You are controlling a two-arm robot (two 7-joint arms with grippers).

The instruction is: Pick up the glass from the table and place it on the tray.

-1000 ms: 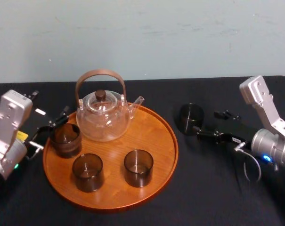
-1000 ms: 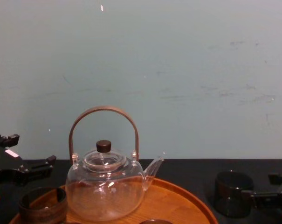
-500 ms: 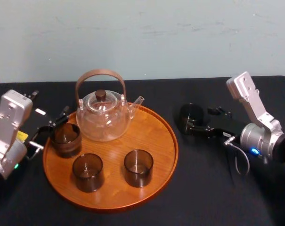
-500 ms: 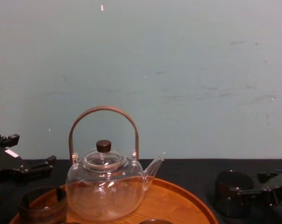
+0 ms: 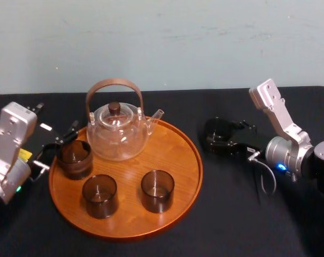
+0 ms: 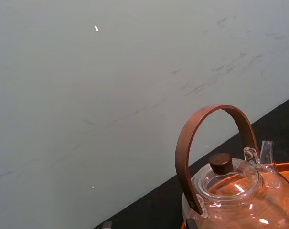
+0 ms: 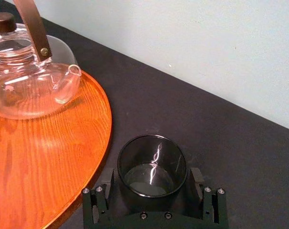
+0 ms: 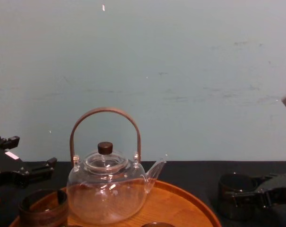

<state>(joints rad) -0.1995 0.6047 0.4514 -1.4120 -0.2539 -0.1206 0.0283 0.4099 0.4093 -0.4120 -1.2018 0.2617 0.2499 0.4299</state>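
- The right gripper [image 5: 226, 141] lies low over the black table cloth [image 5: 231, 214], to the right of the tray. Its jaws are spread as wide as the glass, with one black finger [image 7: 197, 183] on each side of it. I cannot tell if the fingers press on the glass wall.
- The small round dark smoky glass [image 5: 217, 130] stands upright on the cloth, between these fingers. It is just beside the right rim of the large round orange-brown wooden tray [image 5: 175, 152], but outside of it.
- In the right wrist view, the tray rim passes close by one finger. Between the glass and the tray there is only bare cloth.
- The left gripper [image 5: 55, 145] is held still above the table at the left rim of the tray, next to a dark glass there.
- The tray holds a clear glass teapot with a brown arched handle and a dark lid knob [image 5: 117, 134] at its back.
- It also holds three dark glasses: one at the left [image 5: 75, 159] and two at the front [image 5: 99, 195] [image 5: 157, 190], all upright and apart.
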